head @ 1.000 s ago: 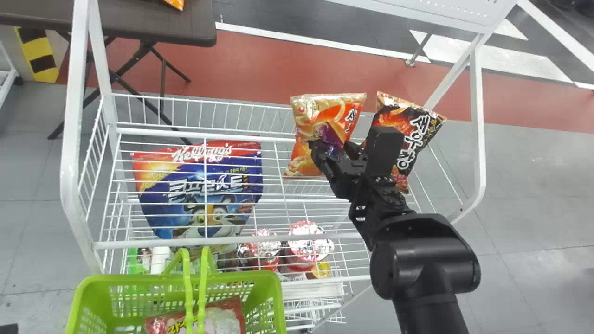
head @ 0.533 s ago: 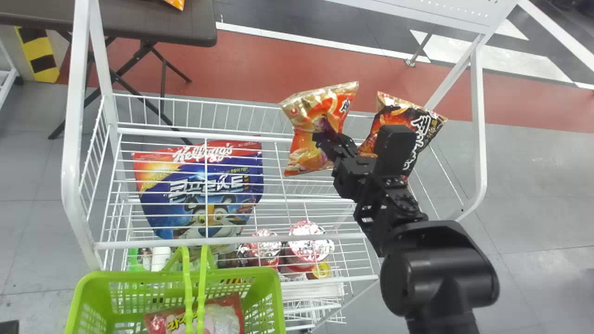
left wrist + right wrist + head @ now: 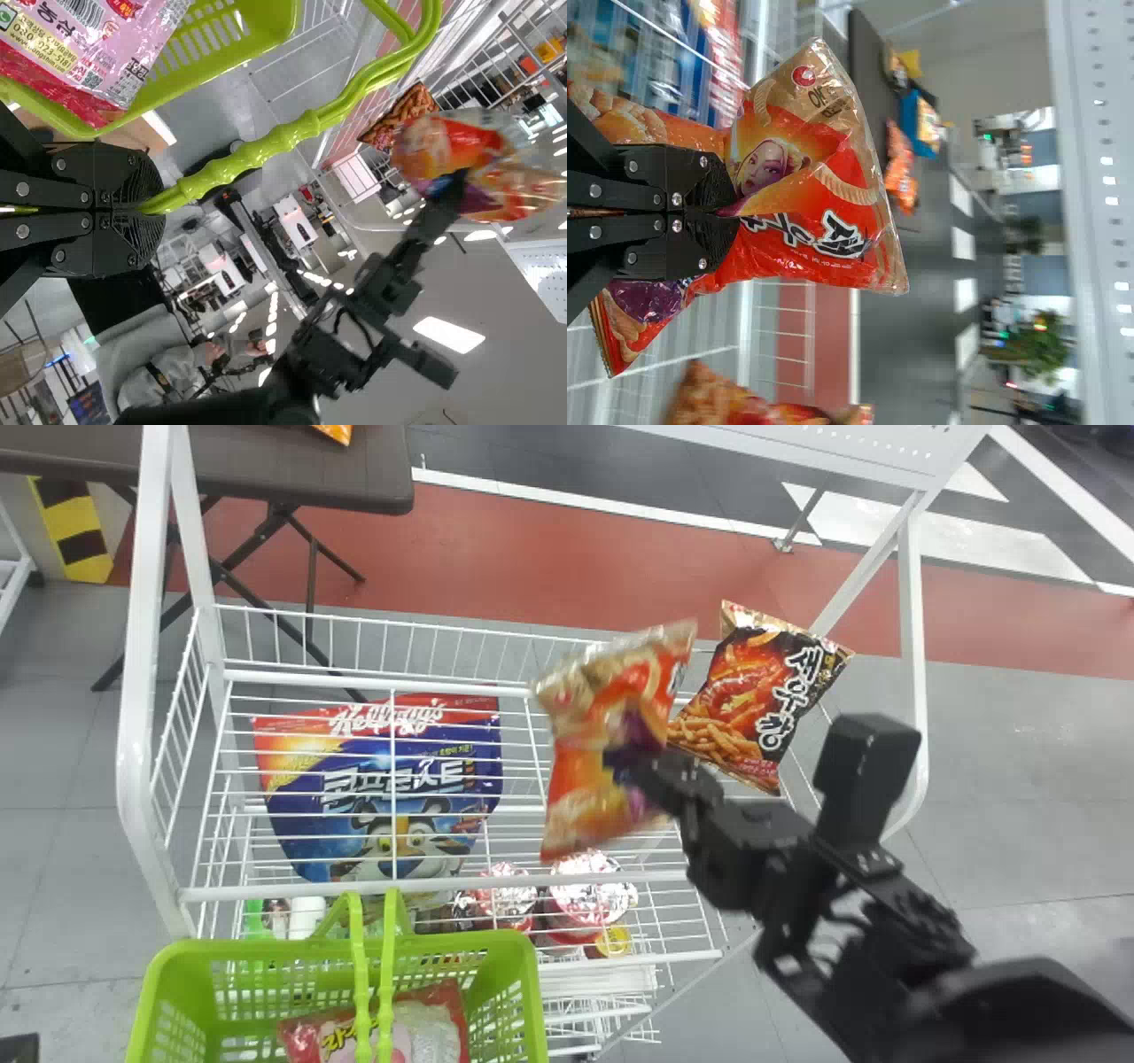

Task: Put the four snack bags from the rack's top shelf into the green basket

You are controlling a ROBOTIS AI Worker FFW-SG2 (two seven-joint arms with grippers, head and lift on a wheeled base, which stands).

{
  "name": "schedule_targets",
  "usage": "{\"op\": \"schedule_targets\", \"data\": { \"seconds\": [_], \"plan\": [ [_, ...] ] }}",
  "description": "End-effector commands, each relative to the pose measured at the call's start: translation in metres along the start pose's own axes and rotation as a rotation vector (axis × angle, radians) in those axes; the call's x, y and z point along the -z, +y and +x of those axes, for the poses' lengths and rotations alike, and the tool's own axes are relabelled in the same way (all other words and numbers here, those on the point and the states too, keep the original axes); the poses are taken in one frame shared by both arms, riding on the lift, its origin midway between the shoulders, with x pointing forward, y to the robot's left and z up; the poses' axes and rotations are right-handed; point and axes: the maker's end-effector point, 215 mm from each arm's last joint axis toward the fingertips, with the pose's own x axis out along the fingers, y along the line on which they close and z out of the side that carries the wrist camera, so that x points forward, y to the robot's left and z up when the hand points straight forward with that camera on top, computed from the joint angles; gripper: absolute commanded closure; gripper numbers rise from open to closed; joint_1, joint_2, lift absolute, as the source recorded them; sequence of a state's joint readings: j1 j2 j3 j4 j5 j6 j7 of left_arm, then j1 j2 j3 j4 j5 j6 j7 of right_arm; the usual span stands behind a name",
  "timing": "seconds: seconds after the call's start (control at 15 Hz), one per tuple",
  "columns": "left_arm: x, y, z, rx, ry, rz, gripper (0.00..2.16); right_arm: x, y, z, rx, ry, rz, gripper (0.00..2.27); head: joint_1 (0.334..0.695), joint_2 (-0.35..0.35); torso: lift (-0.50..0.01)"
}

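Step in hand, as I judge it: transfer of the orange snack bag (image 3: 585,815), picked but not delivered. The right gripper (image 3: 735,212) is closed, fingers drawn together on a pinch of film around the bag's middle; the bag hangs tilted over the rack's top shelf (image 3: 266,890). The left gripper (image 3: 152,210) is clamped round the handle (image 3: 248,155) of the green basket (image 3: 469,942), which sits by the rack's near side. Inside lies a pink-and-red bag (image 3: 425,1036), presumably one of the four. A black-and-red bag (image 3: 753,691) remains at the shelf's right end, likely a later pick. Next move, in my estimate: swing toward the robot and leftward, clear the basket's rim and upright handle, lower beside the pink-and-red bag, then release. Risk noted: loose ends could catch the handle, or the pinched film slip.
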State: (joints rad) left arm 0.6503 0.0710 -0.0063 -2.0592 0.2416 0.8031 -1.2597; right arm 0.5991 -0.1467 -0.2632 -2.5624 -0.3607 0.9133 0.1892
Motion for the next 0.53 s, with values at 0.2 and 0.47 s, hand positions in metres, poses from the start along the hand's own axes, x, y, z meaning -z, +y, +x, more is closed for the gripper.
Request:
{"op": "schedule_targets", "data": {
  "seconds": [0.2,0.47],
  "plan": [
    [-0.001,0.002,0.002,-0.004,-0.001,0.003,2.12,0.132,0.035,-0.066,-0.11,0.415,0.182,2.16,0.695,-0.35,0.0],
    [-0.001,0.002,0.004,-0.004,-0.001,0.001,2.12,0.205,0.076,-0.085,-0.209,0.624,0.294,2.16,0.695,-0.35,0.0]
  ]
}}
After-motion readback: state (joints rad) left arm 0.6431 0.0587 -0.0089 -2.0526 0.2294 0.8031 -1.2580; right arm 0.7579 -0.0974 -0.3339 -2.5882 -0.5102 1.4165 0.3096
